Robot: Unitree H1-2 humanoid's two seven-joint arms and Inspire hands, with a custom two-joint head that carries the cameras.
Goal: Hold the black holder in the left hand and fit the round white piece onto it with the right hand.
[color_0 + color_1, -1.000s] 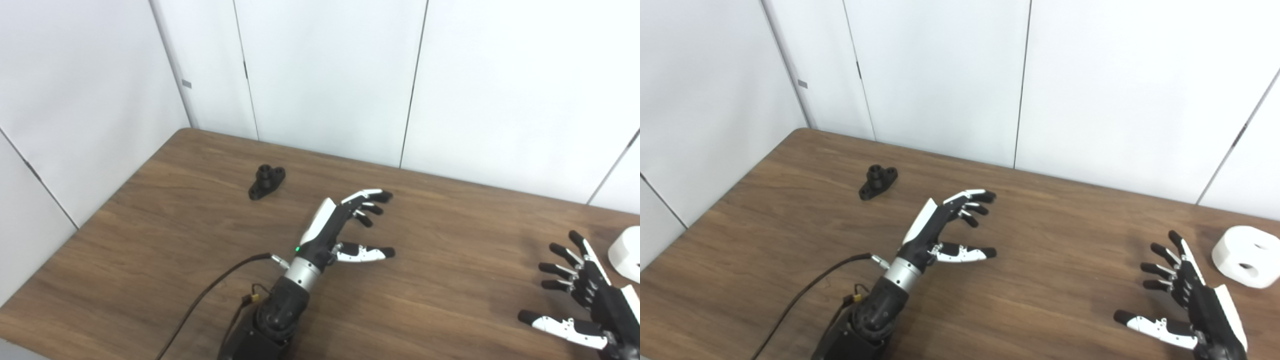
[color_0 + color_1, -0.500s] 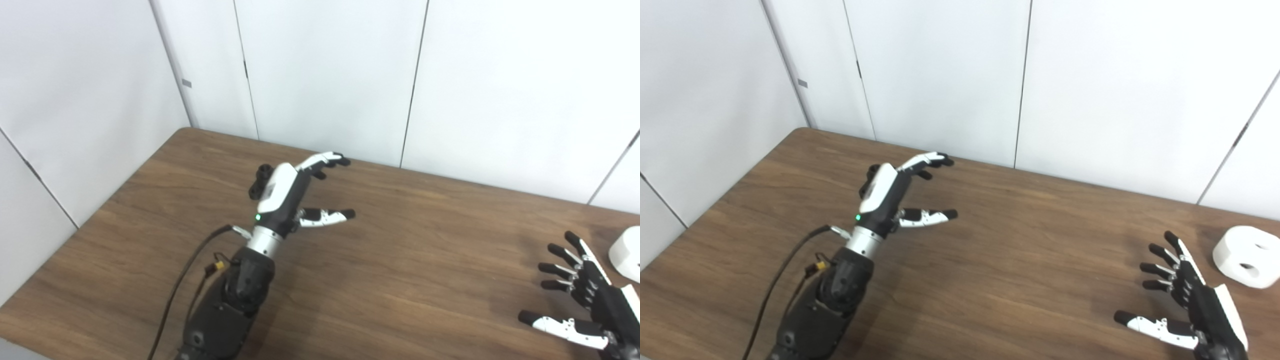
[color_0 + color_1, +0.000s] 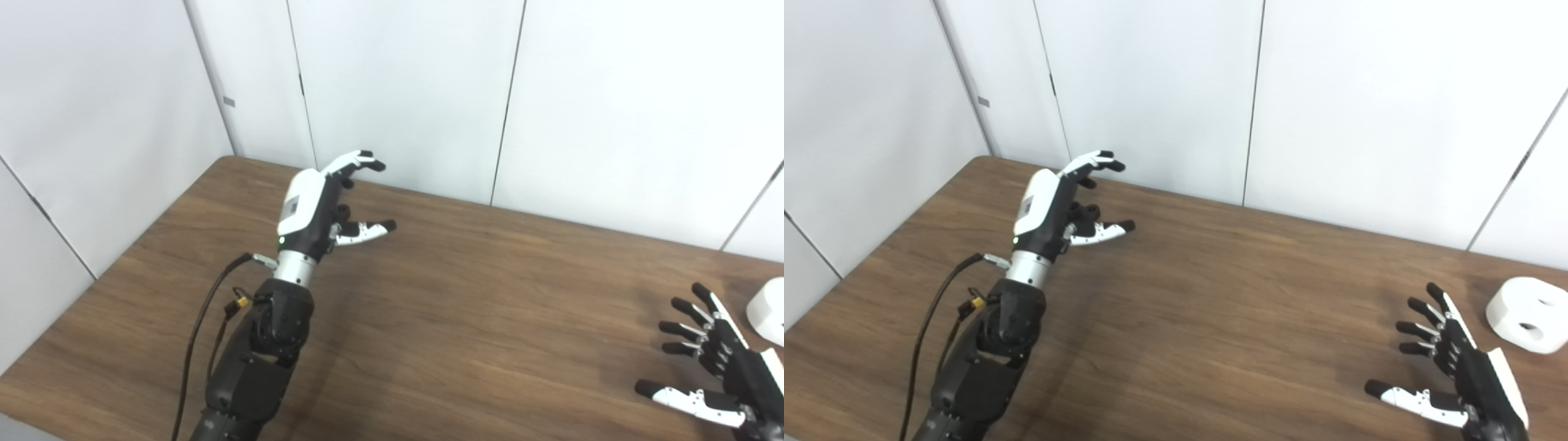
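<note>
Right eye view: both glossy hands, left hand (image 3: 1053,205) and right hand (image 3: 1458,373), splayed, empty, above grained wooden table (image 3: 1213,318).

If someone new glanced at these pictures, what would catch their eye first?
Probably the left hand, raised with fingers spread at the table's far left, almost hiding the black holder. Next, the right hand open at the near right, beside the round white piece.

One black holder (image 3: 1086,213), one round white piece (image 3: 1527,314), two hands, one table (image 3: 1213,318).
</note>
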